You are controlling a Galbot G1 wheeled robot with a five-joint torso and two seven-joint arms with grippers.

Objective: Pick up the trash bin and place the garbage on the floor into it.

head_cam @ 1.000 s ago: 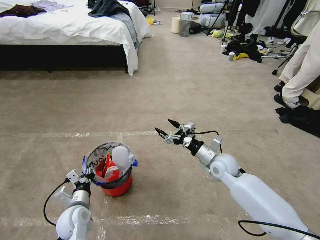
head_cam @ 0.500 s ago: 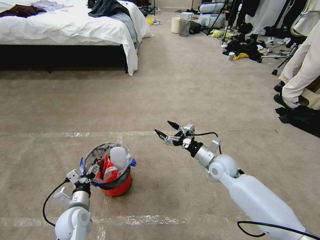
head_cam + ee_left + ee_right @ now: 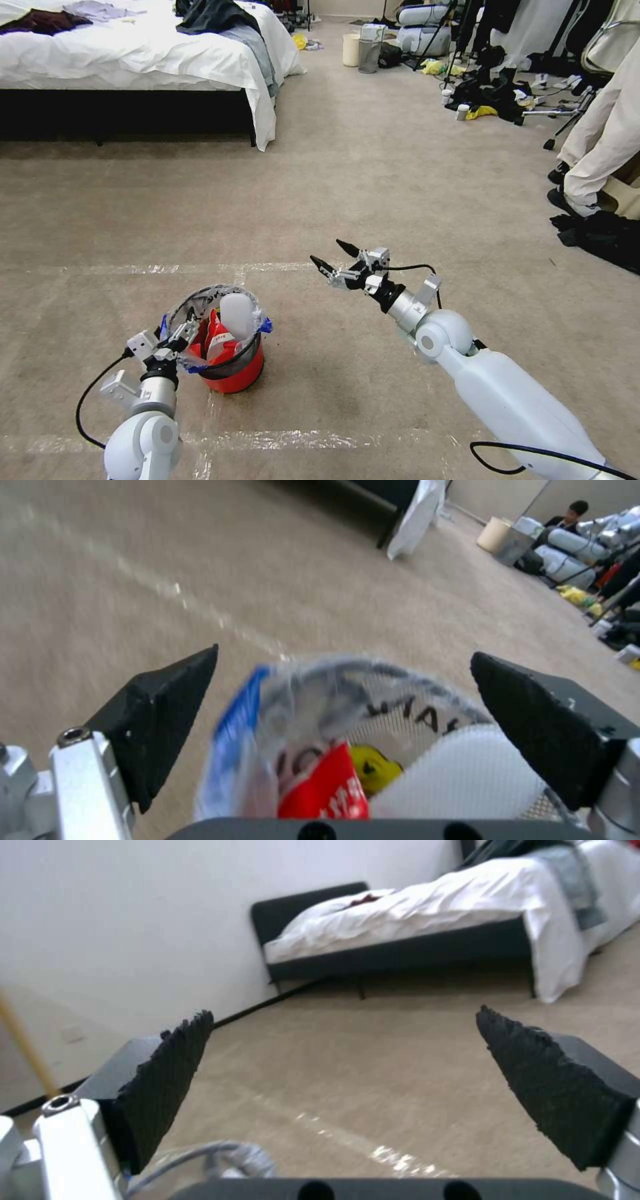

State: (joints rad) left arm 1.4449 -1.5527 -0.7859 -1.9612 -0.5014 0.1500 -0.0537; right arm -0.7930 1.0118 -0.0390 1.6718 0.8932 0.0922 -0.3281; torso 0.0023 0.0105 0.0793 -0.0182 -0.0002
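I'm looking at a bedroom doubling as a recording space: a bed [image 3: 153, 60] with white sheets and strewn clothes [image 3: 220, 17] is sitting at eleven o'clock on beige carpet [image 3: 373, 180], while tripods and gear [image 3: 493, 87] are crowding the floor at one o'clock.

left tool [image 3: 343, 705] spread wide just above the trash bin [image 3: 373, 715] holding garbage [image 3: 327, 790].
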